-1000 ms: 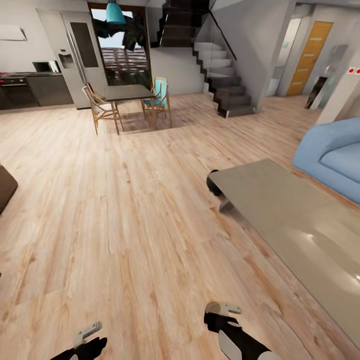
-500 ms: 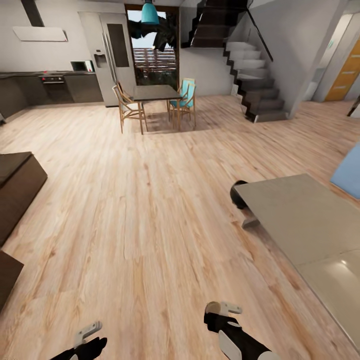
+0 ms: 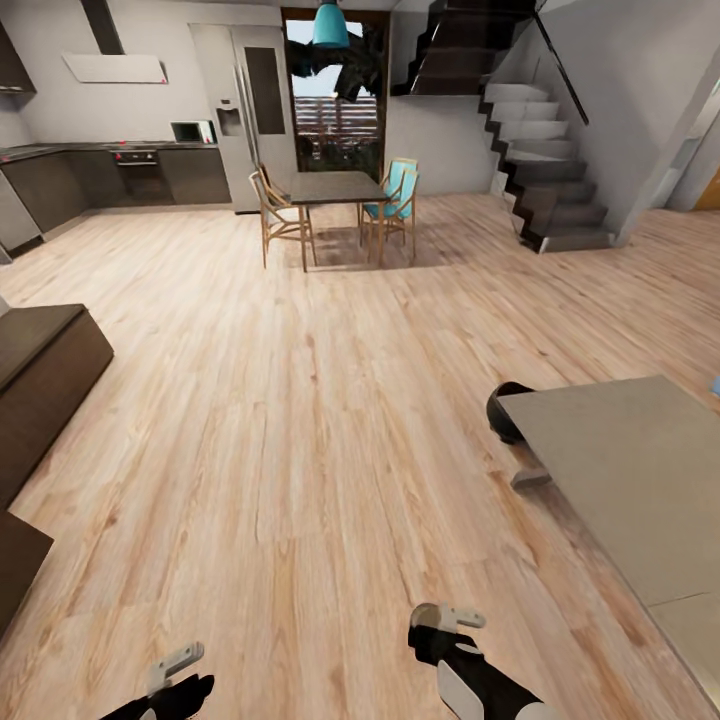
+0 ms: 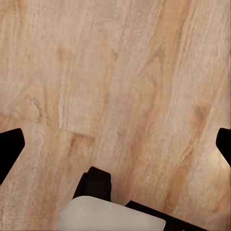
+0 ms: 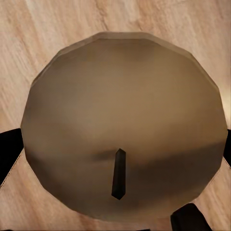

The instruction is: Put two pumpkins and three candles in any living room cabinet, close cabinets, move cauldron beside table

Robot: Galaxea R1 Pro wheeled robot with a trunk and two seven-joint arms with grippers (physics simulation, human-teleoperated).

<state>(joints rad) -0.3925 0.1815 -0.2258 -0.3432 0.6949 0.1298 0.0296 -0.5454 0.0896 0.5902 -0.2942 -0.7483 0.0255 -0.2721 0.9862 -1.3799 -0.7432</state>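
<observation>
Presently we held a candle [image 5: 125, 127] in the right gripper [image 3: 445, 625], its dark wick showing and the fingers at either flank. Our left gripper [image 4: 115, 144] stood spread over bare wood floor [image 3: 300, 420], carrying nothing. The table [image 3: 620, 470] lay to our right, the cauldron [image 3: 505, 410] touching its far corner, and the cabinet [image 3: 40, 370] stood to our left.

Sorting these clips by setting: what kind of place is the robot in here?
Most likely an open-plan home: a kitchen along the back wall, a dining table with chairs, a staircase, and a low coffee table on wood flooring.
</observation>
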